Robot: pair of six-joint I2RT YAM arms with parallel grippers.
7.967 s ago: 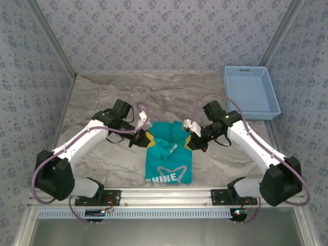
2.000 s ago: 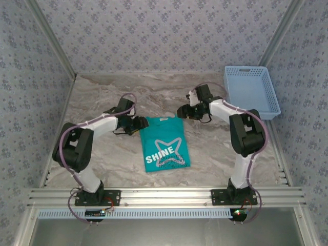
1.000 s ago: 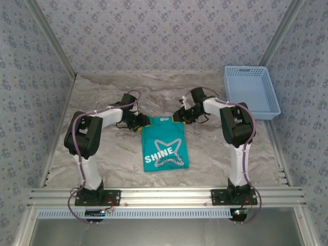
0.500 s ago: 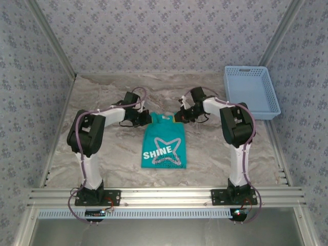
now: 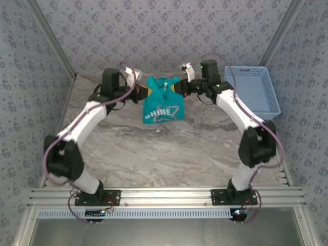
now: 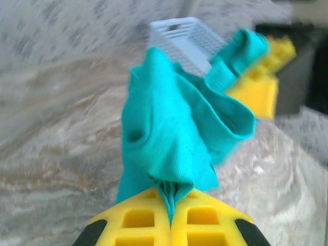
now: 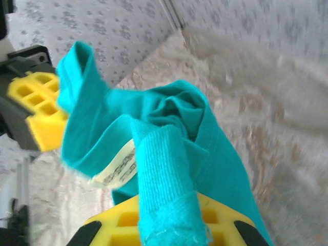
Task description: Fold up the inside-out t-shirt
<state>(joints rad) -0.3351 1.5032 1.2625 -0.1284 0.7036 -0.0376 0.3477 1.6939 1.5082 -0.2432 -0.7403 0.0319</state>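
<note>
The teal t-shirt (image 5: pixel 162 102) hangs bunched above the far part of the table, its white "SHINE" print facing the camera. My left gripper (image 5: pixel 144 92) is shut on its upper left edge and my right gripper (image 5: pixel 180 87) on its upper right edge. In the left wrist view the yellow jaws (image 6: pixel 171 205) pinch a pleat of the shirt (image 6: pixel 169 128), with the other gripper's yellow fingers (image 6: pixel 261 84) beyond. In the right wrist view, ribbed fabric (image 7: pixel 169 179) wraps over my gripper (image 7: pixel 166 218), and a small white tag (image 7: pixel 115 169) shows beside it.
A light blue plastic basket (image 5: pixel 252 92) stands at the back right, close behind my right arm, and is also seen beyond the shirt as the basket (image 6: pixel 184 38) in the left wrist view. Patterned walls close in the marble table (image 5: pixel 164 148) on three sides.
Both grippers have shut on the shirt's top corners. The arms have lifted it off the table and carried it toward the back wall, where it now hangs bunched instead of lying flat.
</note>
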